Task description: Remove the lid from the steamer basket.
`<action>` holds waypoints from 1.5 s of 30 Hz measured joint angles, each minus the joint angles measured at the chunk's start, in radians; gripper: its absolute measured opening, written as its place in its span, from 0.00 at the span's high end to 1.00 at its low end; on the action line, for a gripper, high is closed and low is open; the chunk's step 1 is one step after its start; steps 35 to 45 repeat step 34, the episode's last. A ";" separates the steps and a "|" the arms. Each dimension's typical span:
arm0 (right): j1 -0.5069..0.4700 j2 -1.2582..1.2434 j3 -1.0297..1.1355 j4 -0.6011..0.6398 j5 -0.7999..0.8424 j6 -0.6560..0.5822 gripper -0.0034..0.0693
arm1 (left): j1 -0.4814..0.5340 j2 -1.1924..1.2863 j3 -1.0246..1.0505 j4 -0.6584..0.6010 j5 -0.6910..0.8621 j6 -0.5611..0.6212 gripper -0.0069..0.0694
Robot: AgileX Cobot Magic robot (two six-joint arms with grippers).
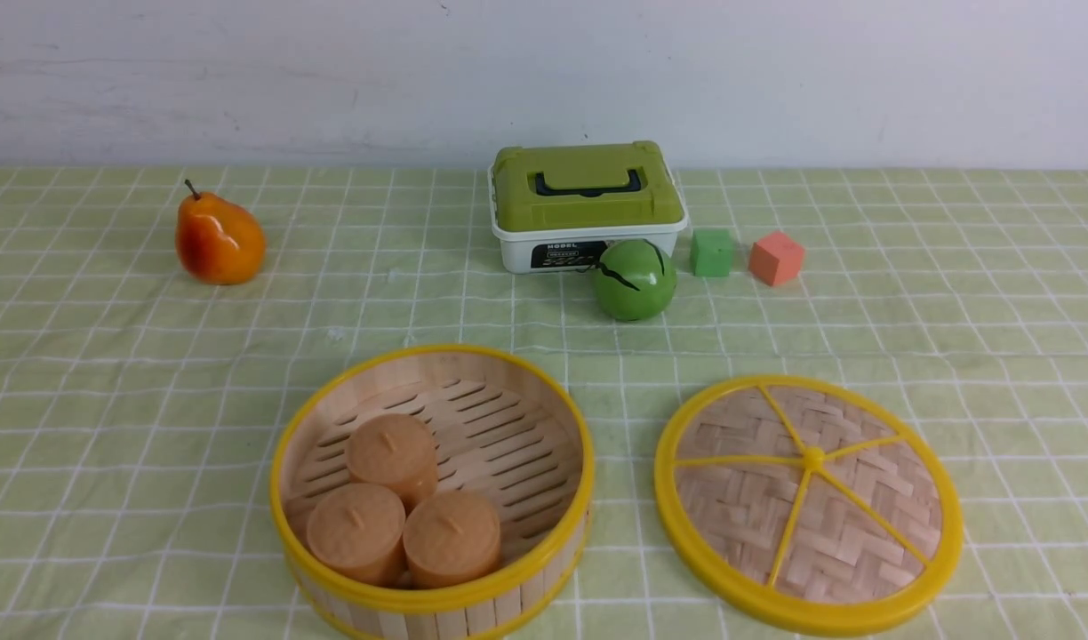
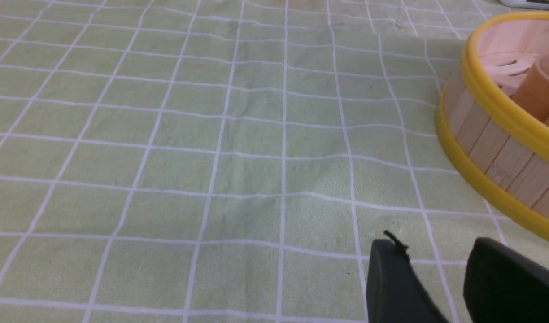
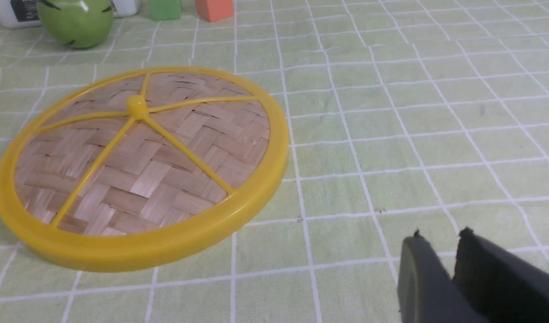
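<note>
Pale green tablecloth (image 1: pixel 108 400) with a white grid covers the whole work surface; a plain whitish wall stands behind. At the far centre sits a white box (image 1: pixel 544 249) with an olive-green top and black handle; its front label reads "MODEL", and the smaller print below is not legible. A green ball (image 1: pixel 635 279) with black markings rests just in front of the box's right corner. To its right stand a green cube (image 1: pixel 712 252) and an orange cube (image 1: pixel 776 258), near each other. An orange pear (image 1: pixel 218 238) lies far left.

The steamer basket (image 1: pixel 432 494) stands uncovered, front and centre-left, holding three tan cylindrical buns (image 1: pixel 402 516) clustered at its near-left side on the slotted floor. The lid (image 1: pixel 808 502) lies flat on the cloth to the right of the basket, apart from it.

The left gripper (image 2: pixel 436 273) hangs over bare cloth near the basket, fingers apart, empty. The right gripper (image 3: pixel 438 269) sits beside the lid, clear of it, fingers parted by a narrow gap, gripping nothing.
</note>
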 joint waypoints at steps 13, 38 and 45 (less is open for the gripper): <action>0.000 0.000 0.000 0.000 0.000 0.000 0.79 | 0.000 0.000 0.000 0.000 0.000 0.000 0.60; 0.000 0.000 0.000 0.000 0.000 0.000 0.76 | 0.000 0.000 0.000 0.000 0.000 -0.001 0.60; 0.000 0.000 0.000 0.000 0.000 0.000 0.76 | 0.000 0.000 0.000 0.000 0.000 -0.001 0.60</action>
